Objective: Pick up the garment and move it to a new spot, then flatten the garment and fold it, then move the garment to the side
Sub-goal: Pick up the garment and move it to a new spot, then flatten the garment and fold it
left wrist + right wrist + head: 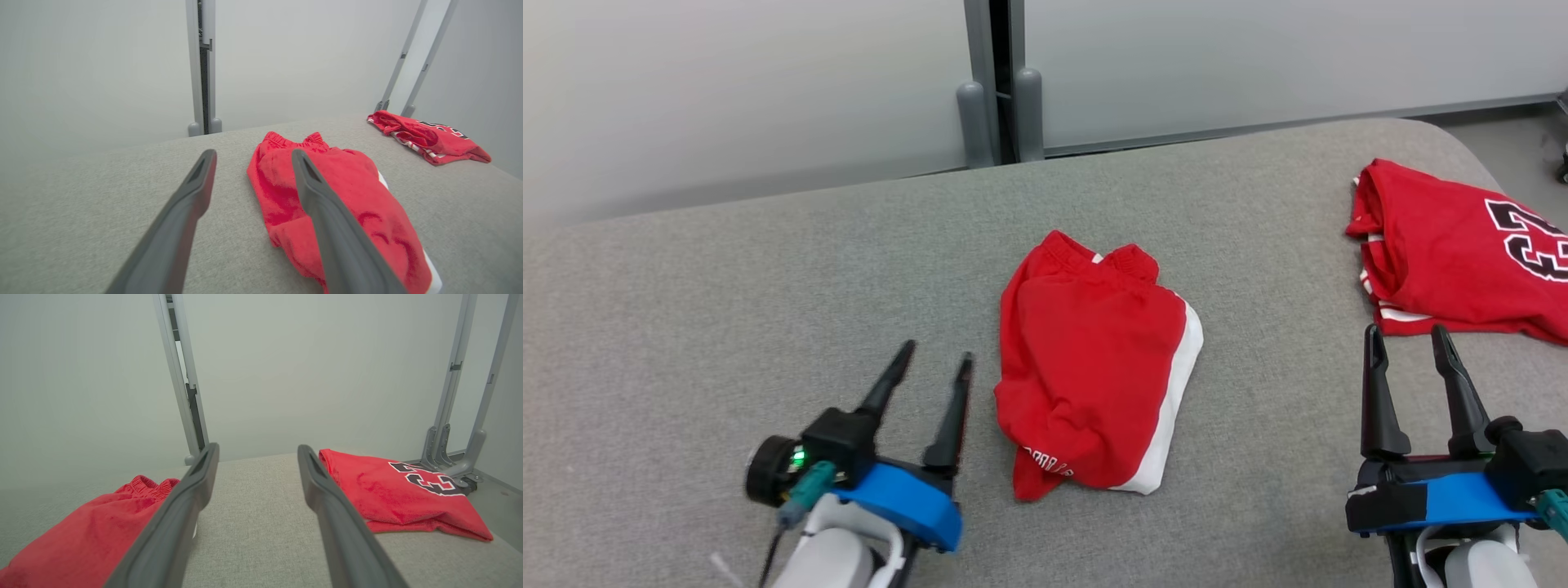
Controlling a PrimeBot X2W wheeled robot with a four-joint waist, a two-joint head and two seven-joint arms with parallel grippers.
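The work surface is a grey fabric-covered top [686, 327] backed by pale wall panels, with two grey posts [1001, 122] standing at its far edge. At the lower left, the left gripper [937, 353] points forward and leans slightly right; its two dark fingers are spread with nothing between them. The right-hand fingertip is just beside the left edge of the red garment [1086, 367]. A broad bare stretch of surface lies to this gripper's left. The garment lies bunched and folded at the centre, with a white stripe along its right edge and its waistband toward the wall. A bare strip separates it from a red numbered jersey [1445, 253] near the rounded far-right corner. At the lower right, the right gripper [1406, 331] points straight forward, fingers spread and empty, tips just short of the jersey's near hem.
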